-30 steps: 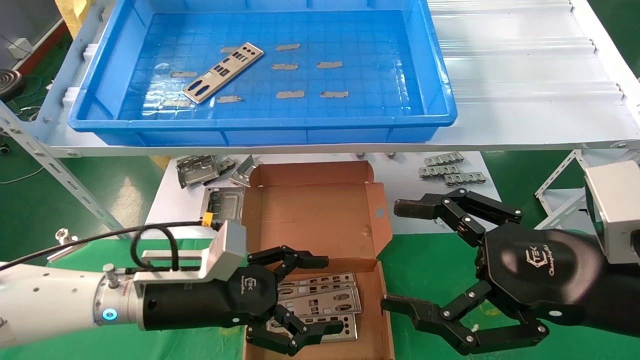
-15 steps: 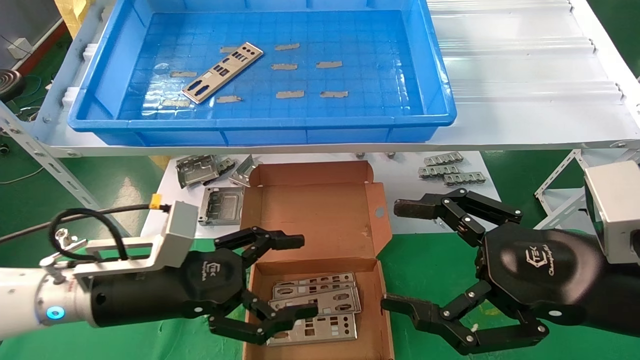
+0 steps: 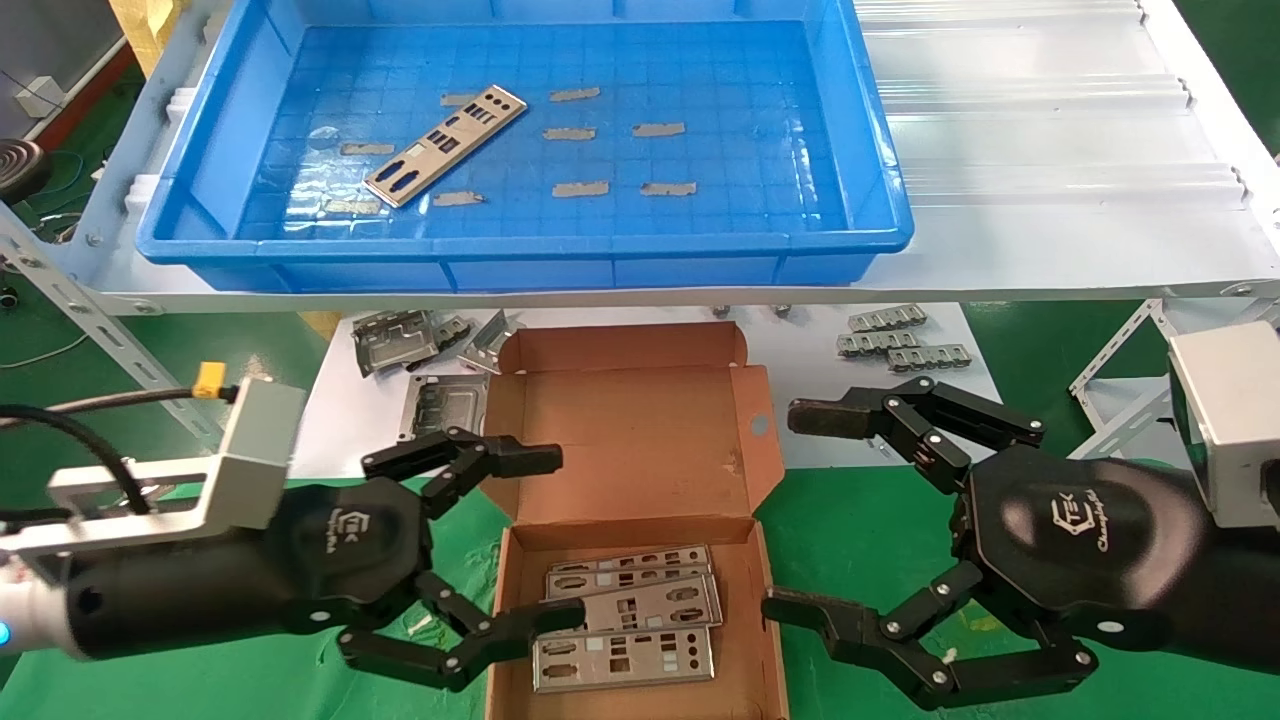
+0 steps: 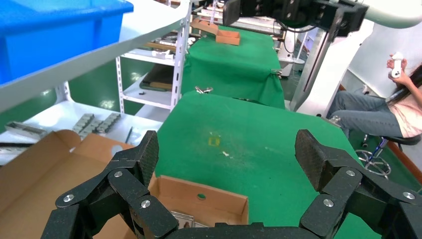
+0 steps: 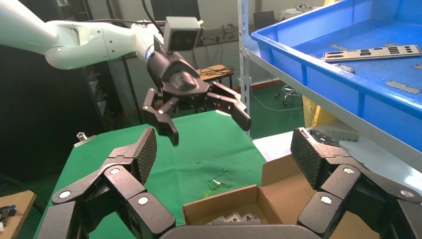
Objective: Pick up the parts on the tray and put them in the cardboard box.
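Brown cardboard box sits on the green cloth w/ its lid open. Silver parts in box lie flat in a small pile. One more part lies in the blue tray up on the shelf, w/ grey tape strips near it. Left gripper is at the box's left edge, claws wide open, holding nothing, lower fingertip over the pile. Right gripper waits just right of the box, also wide open & empty
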Action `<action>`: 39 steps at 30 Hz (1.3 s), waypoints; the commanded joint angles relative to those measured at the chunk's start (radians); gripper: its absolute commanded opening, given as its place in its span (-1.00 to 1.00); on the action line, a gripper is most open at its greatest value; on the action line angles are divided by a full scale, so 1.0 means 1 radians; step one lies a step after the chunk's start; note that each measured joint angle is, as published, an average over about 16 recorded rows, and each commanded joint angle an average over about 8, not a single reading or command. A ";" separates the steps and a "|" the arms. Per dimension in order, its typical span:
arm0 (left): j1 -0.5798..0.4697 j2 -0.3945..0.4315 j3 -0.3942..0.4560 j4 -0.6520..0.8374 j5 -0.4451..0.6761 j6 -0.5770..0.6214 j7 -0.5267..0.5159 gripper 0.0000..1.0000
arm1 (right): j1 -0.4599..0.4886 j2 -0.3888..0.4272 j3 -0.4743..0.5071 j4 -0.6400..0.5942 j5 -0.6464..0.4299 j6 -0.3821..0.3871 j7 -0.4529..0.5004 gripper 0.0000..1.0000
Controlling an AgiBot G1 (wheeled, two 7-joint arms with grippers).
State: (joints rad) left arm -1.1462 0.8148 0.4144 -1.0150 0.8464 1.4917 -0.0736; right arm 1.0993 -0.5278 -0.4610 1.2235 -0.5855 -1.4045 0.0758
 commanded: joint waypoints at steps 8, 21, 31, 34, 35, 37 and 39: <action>0.022 -0.063 -0.042 -0.084 -0.036 0.001 -0.036 1.00 | 0.000 0.000 0.000 0.000 0.000 0.000 0.000 1.00; 0.054 -0.155 -0.102 -0.205 -0.088 0.003 -0.087 1.00 | 0.000 0.000 0.000 0.000 0.000 0.000 0.000 1.00; 0.074 -0.211 -0.140 -0.279 -0.121 0.004 -0.117 1.00 | 0.000 0.000 0.000 0.000 0.000 0.000 0.000 1.00; 0.077 -0.217 -0.144 -0.287 -0.126 0.004 -0.120 1.00 | 0.000 0.000 0.000 0.000 0.000 0.000 0.000 1.00; 0.077 -0.217 -0.145 -0.287 -0.126 0.004 -0.119 1.00 | 0.000 0.000 0.000 0.000 0.000 0.000 0.000 1.00; 0.077 -0.216 -0.144 -0.285 -0.125 0.004 -0.119 1.00 | 0.000 0.000 0.000 0.000 0.000 0.000 0.000 1.00; 0.077 -0.214 -0.142 -0.283 -0.124 0.004 -0.118 1.00 | 0.000 0.000 0.000 0.000 0.000 0.000 0.000 1.00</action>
State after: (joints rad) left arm -1.0699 0.6009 0.2722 -1.2979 0.7224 1.4961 -0.1917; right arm 1.0990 -0.5278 -0.4610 1.2232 -0.5855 -1.4044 0.0758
